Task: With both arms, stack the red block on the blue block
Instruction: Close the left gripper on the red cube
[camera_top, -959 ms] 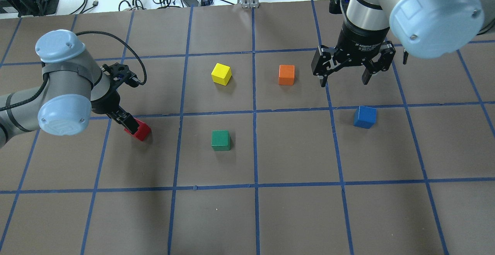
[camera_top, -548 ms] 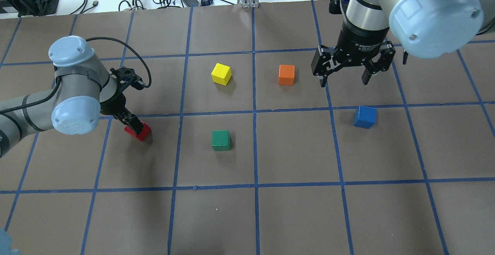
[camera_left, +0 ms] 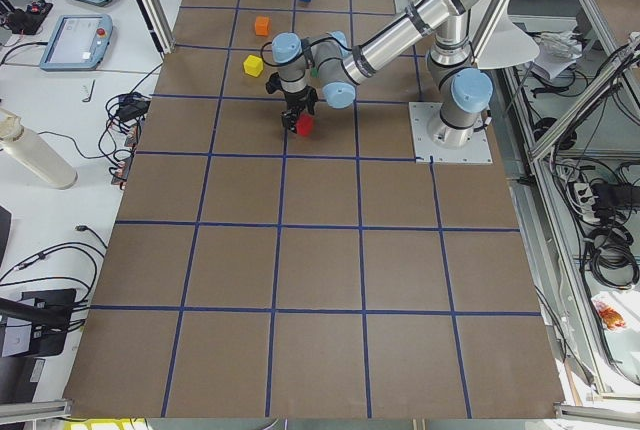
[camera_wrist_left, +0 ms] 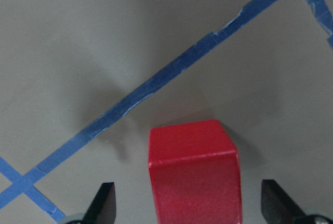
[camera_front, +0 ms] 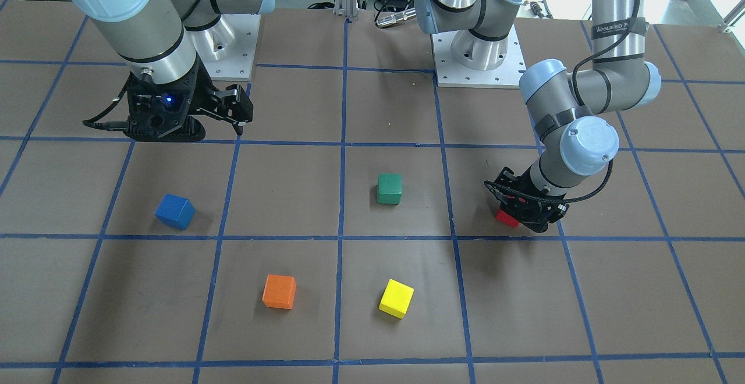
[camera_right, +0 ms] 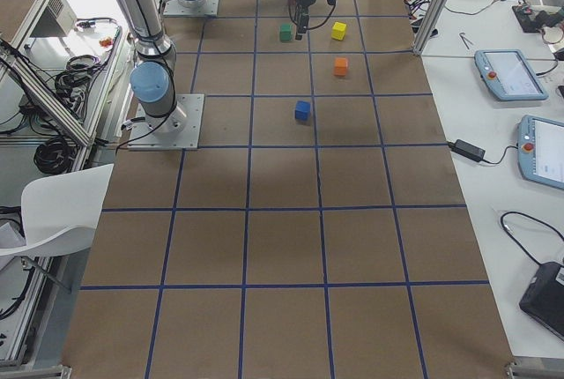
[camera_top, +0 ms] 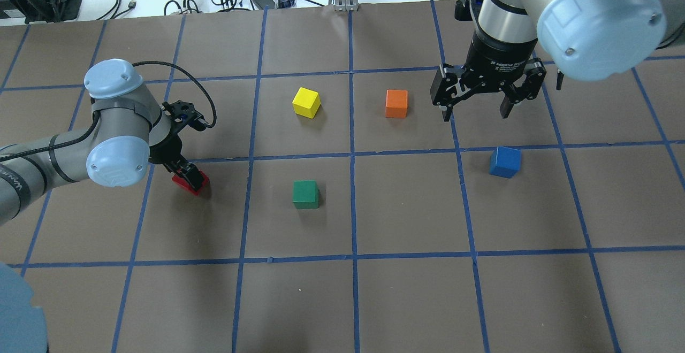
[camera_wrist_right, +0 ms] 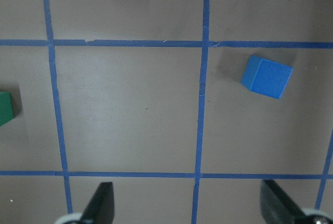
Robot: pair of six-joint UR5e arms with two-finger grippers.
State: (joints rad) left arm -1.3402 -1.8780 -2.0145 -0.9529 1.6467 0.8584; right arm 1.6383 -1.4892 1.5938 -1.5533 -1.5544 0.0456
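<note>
The red block (camera_top: 191, 186) lies on the brown table at the left, but at the right in the front view (camera_front: 504, 218). My left gripper (camera_top: 187, 174) is down over it. In the left wrist view the red block (camera_wrist_left: 192, 172) sits between the two open fingertips (camera_wrist_left: 105, 203) with a gap on each side. The blue block (camera_top: 504, 161) lies at the right, also in the right wrist view (camera_wrist_right: 266, 76). My right gripper (camera_top: 476, 111) hangs open and empty above the table, behind the blue block.
A yellow block (camera_top: 306, 102), an orange block (camera_top: 396, 103) and a green block (camera_top: 305, 194) lie between the two arms. Blue tape lines (camera_top: 352, 155) divide the table into squares. Cables lie beyond the far edge.
My left arm has come down and the gripper has settled further over the red block. The right arm and all blocks have not moved.
</note>
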